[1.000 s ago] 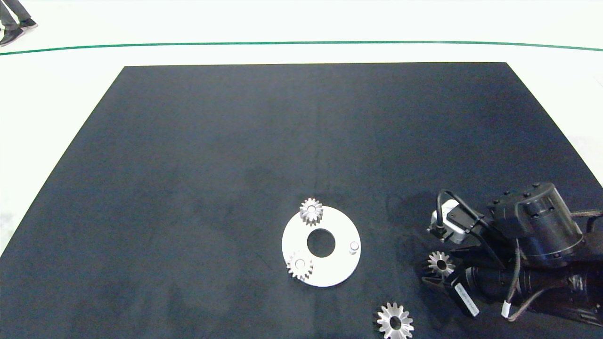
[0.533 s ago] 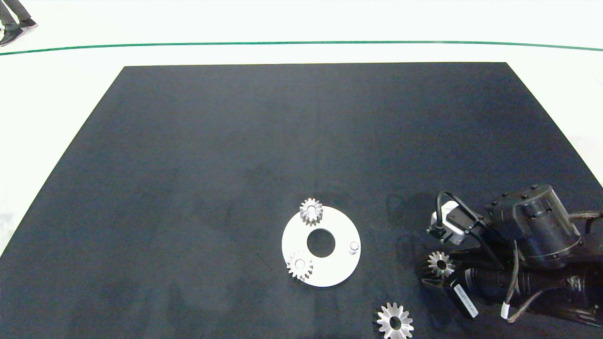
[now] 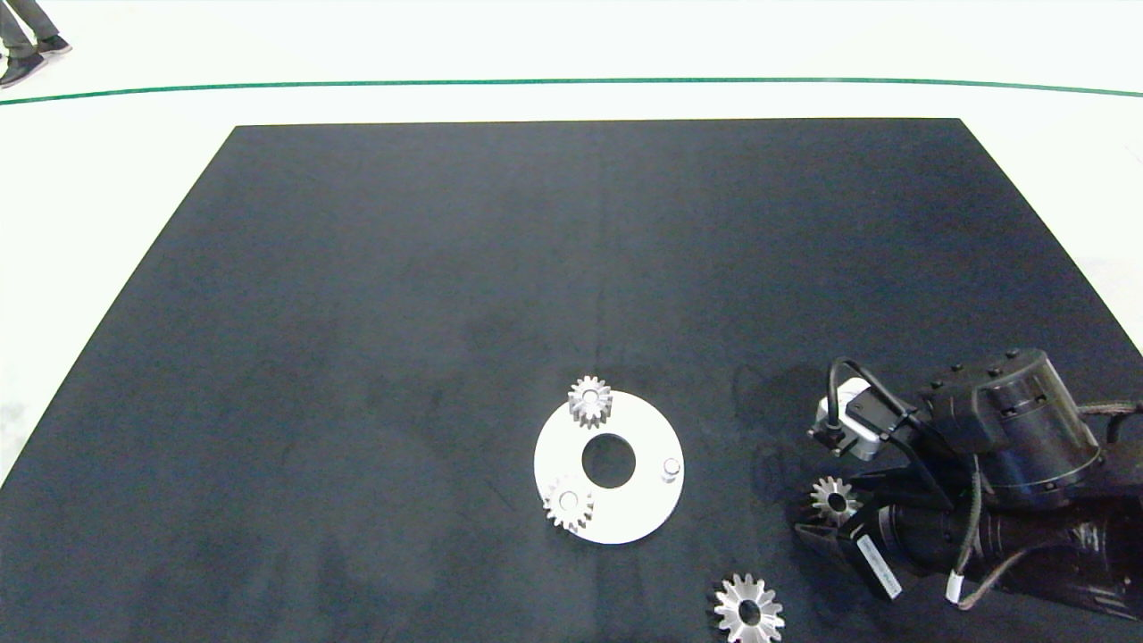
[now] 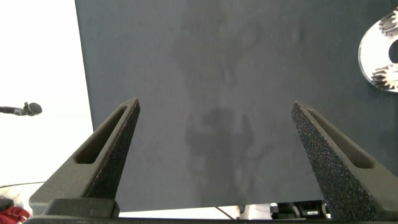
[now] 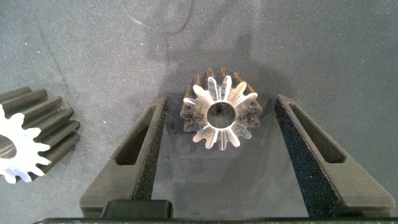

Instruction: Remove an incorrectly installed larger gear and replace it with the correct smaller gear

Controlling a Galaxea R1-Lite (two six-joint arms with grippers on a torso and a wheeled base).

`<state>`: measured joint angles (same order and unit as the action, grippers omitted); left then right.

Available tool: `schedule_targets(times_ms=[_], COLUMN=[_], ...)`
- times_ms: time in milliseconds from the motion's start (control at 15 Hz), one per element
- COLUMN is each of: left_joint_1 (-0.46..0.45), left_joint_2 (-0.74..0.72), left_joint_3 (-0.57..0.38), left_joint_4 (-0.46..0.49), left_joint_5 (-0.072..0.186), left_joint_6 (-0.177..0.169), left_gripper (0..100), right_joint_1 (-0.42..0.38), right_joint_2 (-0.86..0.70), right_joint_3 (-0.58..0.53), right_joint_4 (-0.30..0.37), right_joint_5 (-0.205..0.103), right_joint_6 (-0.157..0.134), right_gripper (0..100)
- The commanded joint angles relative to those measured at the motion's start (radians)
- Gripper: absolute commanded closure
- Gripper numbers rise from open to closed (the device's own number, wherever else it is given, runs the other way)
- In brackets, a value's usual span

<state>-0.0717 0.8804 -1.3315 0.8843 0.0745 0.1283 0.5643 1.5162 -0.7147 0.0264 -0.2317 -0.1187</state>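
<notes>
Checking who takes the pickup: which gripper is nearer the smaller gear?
Right. The right gripper straddles the smaller gear, fingers open either side of it. The left gripper hangs open over bare mat, out of the head view.

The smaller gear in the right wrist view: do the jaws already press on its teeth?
No, the smaller gear lies between the open jaws of the right gripper, with a gap visible on each side.
</notes>
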Motion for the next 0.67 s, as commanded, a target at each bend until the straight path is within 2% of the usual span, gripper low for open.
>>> schedule_targets(times_ms=[67,533,667], left_joint_1=[0.000,0.000,0.000], left_joint_2=[0.000,0.000,0.000], left_joint_3=[0.000,0.002,0.002], left_joint_4=[0.005,0.005,0.005], left_joint_5=[0.001,0.001,0.001], left_joint_6=[0.001,0.001,0.001], left_gripper=[0,0,0], right_joint_1=[0.000,0.000,0.000], right_joint_2=[-0.005,-0.008,-0.007], right_joint_3=[0.004,0.003,0.014], right_joint_4=[0.000,-0.002,-0.013], right_joint_5=[-0.001,0.002,0.003], right_joint_6=[0.002,0.005,0.005], right_gripper=[0,0,5])
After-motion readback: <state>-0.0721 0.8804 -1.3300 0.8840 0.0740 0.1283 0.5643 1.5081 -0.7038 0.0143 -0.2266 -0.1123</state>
